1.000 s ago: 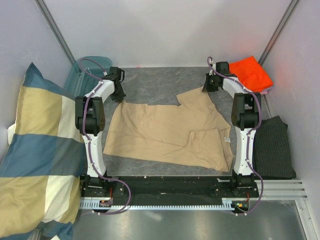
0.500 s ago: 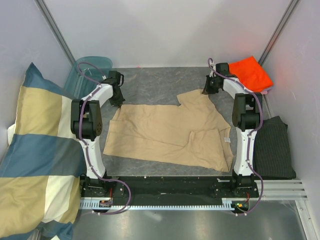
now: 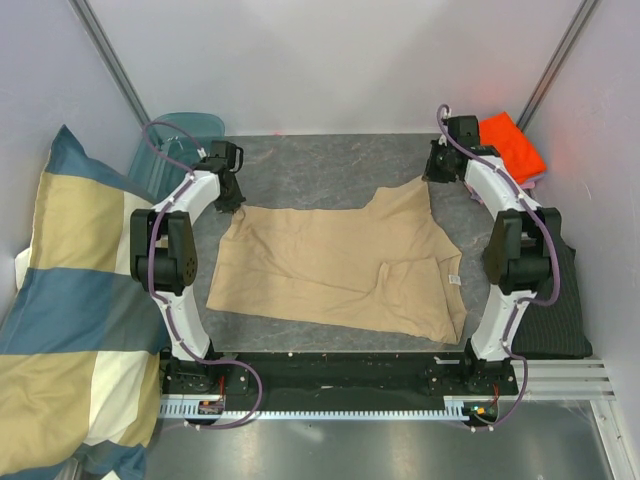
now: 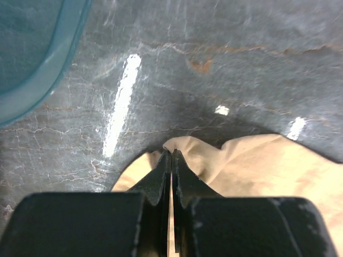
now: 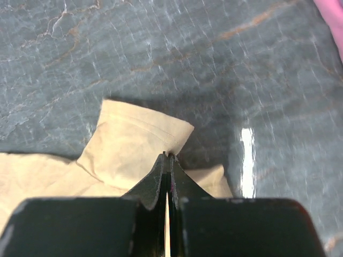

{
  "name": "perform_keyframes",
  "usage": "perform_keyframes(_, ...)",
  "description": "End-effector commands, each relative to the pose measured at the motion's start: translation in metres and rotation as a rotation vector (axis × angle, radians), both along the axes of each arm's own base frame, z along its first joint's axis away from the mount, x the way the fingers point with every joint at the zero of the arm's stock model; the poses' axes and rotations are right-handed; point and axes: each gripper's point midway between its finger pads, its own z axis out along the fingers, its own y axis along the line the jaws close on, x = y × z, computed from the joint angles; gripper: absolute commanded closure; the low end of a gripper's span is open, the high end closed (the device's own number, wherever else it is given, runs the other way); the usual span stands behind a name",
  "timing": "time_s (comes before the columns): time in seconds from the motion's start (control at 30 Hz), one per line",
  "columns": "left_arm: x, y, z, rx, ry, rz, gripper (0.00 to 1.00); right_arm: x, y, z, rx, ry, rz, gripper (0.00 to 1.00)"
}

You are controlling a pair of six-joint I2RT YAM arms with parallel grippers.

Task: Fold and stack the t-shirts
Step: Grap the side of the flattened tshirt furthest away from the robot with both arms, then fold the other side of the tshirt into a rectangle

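Observation:
A tan t-shirt point(image 3: 330, 262) lies spread flat on the grey table, with one sleeve folded in over its right side. My left gripper point(image 3: 231, 204) is shut on its far left corner, and in the left wrist view the cloth point(image 4: 268, 166) bunches at the closed tips of that gripper point(image 4: 171, 155). Over at the shirt's far right corner my right gripper point(image 3: 433, 174) is shut as well. In the right wrist view a flap of the tan t-shirt point(image 5: 134, 142) is pinched at the right gripper point(image 5: 168, 158). A folded orange t-shirt point(image 3: 515, 148) sits at the back right, and a pink edge point(image 5: 335, 16) shows beside it.
A big blue-and-cream checked pillow point(image 3: 70, 300) fills the left side. A teal bin point(image 3: 165, 145) stands at the back left, its rim point(image 4: 48, 80) close to my left gripper. A dark striped cloth point(image 3: 548, 295) lies at the right edge. Walls close in on three sides.
My right gripper has moved right and up with the shirt's corner, and the left has shifted slightly outward. The shirt's far edge is pulled straighter. Both grippers stay shut.

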Motion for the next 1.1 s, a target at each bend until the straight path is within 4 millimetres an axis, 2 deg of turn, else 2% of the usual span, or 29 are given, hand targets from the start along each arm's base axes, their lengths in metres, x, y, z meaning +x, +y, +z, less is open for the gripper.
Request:
perform_keyframes(0.0, -0.004, 0.007, 0.013, 0.031, -0.037, 0.029, 0.98, -0.025, -0.010, 0.019, -0.002, -0.006, -0.103, 1.00)
perform_keyframes(0.03, -0.006, 0.008, 0.011, 0.036, -0.029, 0.030, 0.98, -0.034, -0.012, 0.012, 0.006, 0.021, -0.128, 1.00)
perform_keyframes(0.1, -0.009, 0.012, 0.011, 0.053, -0.023, 0.038, 0.98, -0.044, -0.014, 0.022, 0.010, 0.006, -0.151, 1.00)
perform_keyframes(0.17, -0.011, 0.017, 0.010, 0.076, -0.017, 0.050, 0.98, -0.059, -0.016, 0.016, 0.013, 0.033, -0.180, 1.00)
perform_keyframes(0.2, -0.012, 0.018, 0.009, 0.083, -0.011, 0.047, 0.98, -0.065, -0.017, 0.024, 0.019, 0.020, -0.189, 1.00)
perform_keyframes(0.23, -0.013, 0.020, 0.009, 0.088, -0.008, 0.049, 0.98, -0.076, -0.021, 0.015, 0.001, 0.043, -0.212, 1.00)
perform_keyframes(0.27, -0.014, 0.022, 0.009, 0.094, -0.004, 0.053, 0.98, -0.081, -0.024, 0.022, 0.000, 0.028, -0.231, 1.00)
perform_keyframes(0.33, -0.015, 0.025, 0.011, 0.099, -0.005, 0.056, 0.98, -0.096, -0.032, 0.014, -0.031, 0.048, -0.270, 1.00)
perform_keyframes(0.37, -0.016, 0.027, 0.014, 0.102, -0.009, 0.061, 0.98, -0.101, -0.035, 0.020, -0.033, 0.034, -0.291, 1.00)
perform_keyframes(0.43, -0.018, 0.032, 0.018, 0.100, -0.012, 0.067, 0.98, -0.113, -0.039, 0.015, -0.043, 0.048, -0.311, 1.00)
perform_keyframes(0.47, -0.018, 0.033, 0.024, 0.100, -0.026, 0.069, 0.98, -0.117, -0.040, 0.020, -0.039, 0.038, -0.321, 1.00)
perform_keyframes(0.6, -0.023, 0.042, 0.033, 0.102, -0.040, 0.079, 0.98, -0.134, -0.043, 0.015, -0.039, 0.050, -0.352, 1.00)
perform_keyframes(0.7, -0.029, 0.046, 0.038, 0.100, -0.048, 0.083, 0.98, -0.143, -0.043, 0.020, -0.023, 0.040, -0.371, 1.00)
perform_keyframes(0.93, -0.034, 0.053, 0.041, 0.091, -0.053, 0.099, 0.98, -0.168, -0.038, 0.038, 0.018, 0.015, -0.361, 1.00)
perform_keyframes(1.0, -0.035, 0.054, 0.040, 0.088, -0.050, 0.099, 0.98, -0.178, -0.038, 0.036, 0.024, 0.026, -0.362, 1.00)
perform_keyframes(1.03, -0.035, 0.053, 0.040, 0.088, -0.049, 0.100, 0.98, -0.182, -0.037, 0.041, 0.034, 0.010, -0.368, 1.00)
perform_keyframes(1.07, -0.036, 0.054, 0.040, 0.088, -0.048, 0.102, 0.98, -0.189, -0.038, 0.036, 0.032, 0.026, -0.369, 1.00)
